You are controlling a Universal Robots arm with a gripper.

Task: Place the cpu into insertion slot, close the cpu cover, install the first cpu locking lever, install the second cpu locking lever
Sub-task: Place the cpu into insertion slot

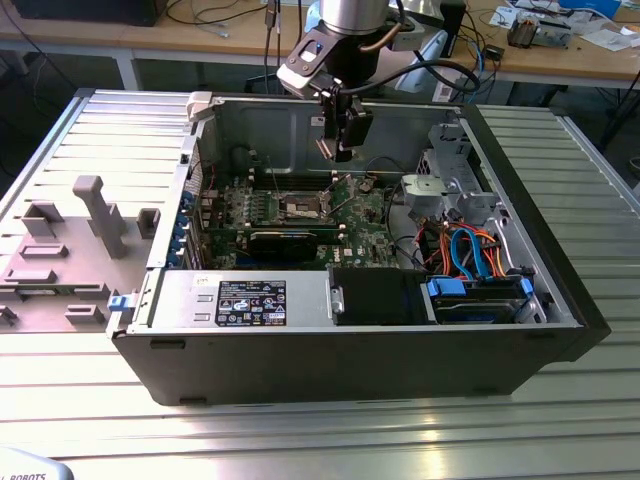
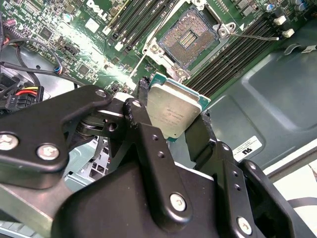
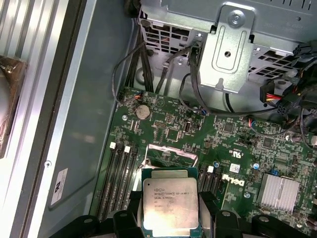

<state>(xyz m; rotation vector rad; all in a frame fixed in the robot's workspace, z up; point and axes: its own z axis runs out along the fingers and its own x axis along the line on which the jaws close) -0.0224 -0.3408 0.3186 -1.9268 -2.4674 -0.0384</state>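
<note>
Exterior view: the gripper point(image 1: 343, 152) hangs above the slot point(image 1: 303, 207) in the open case point(image 1: 350, 360). Second wrist view: its fingers point(image 2: 143, 134) pinch the cpu point(image 2: 173, 110) by opposite edges, clear of the bare slot. First wrist view: cpu unseated, so all four steps are left, I judge; small print on its top, a white sticker point(image 3: 58, 186) well apart from the slot.

Dull silvery metal top on the cpu point(image 2: 173, 111), pinched in the matt black gripper point(image 2: 172, 105). Thin bright metal rim on the dark insertion slot point(image 2: 190, 37); around the slot, glossy green circuit board point(image 2: 54, 25); beyond, smooth grey sheet-metal case point(image 2: 262, 99).
</note>
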